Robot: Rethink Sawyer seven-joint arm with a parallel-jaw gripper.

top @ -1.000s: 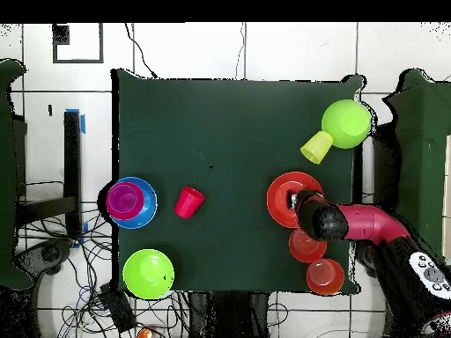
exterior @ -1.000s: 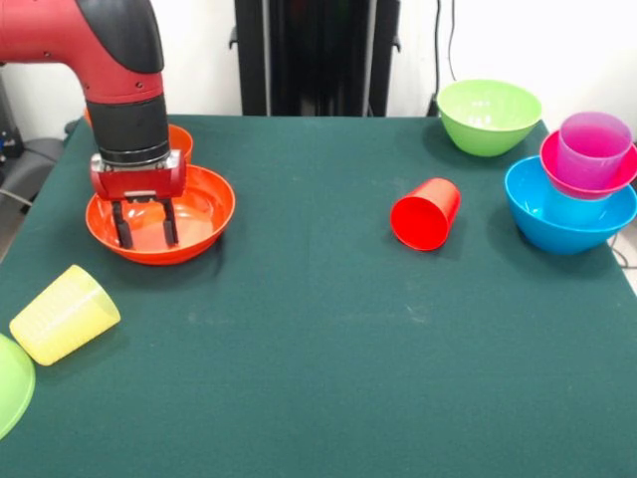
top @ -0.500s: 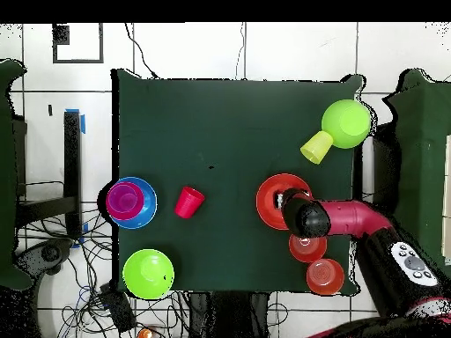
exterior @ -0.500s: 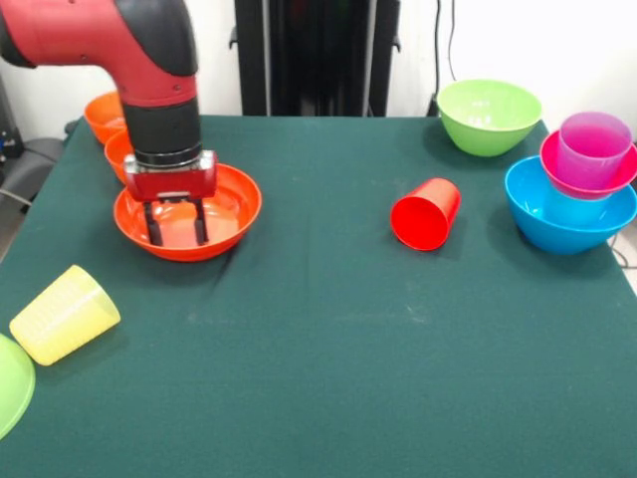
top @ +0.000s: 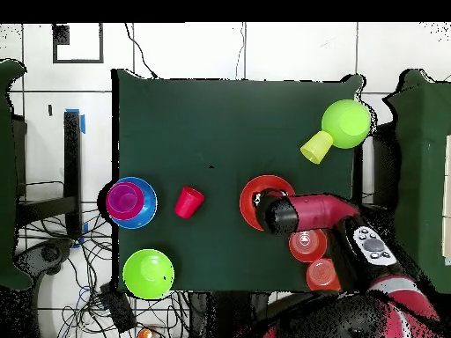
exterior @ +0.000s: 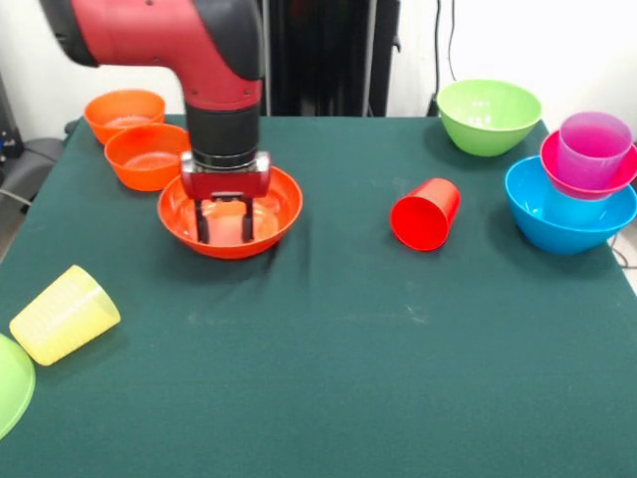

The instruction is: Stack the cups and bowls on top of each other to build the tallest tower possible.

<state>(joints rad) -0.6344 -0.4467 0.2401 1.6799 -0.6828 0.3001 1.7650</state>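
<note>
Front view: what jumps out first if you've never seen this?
The big red arm, its gripper down inside the wide orange bowl left of the middle. Then the bright stack at the right edge: a purple cup in a magenta bowl in a blue bowl.

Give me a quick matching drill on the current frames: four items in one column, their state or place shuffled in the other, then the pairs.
Things:
1. red cup
2. purple cup
3. yellow cup
4. wide orange bowl

States:
A. upright in the magenta bowl
B. gripper fingers reach into it
C. on its side, mid-table
D. on its side beside a green bowl at the table's edge

Pairs: 1-C, 2-A, 3-D, 4-B
</note>
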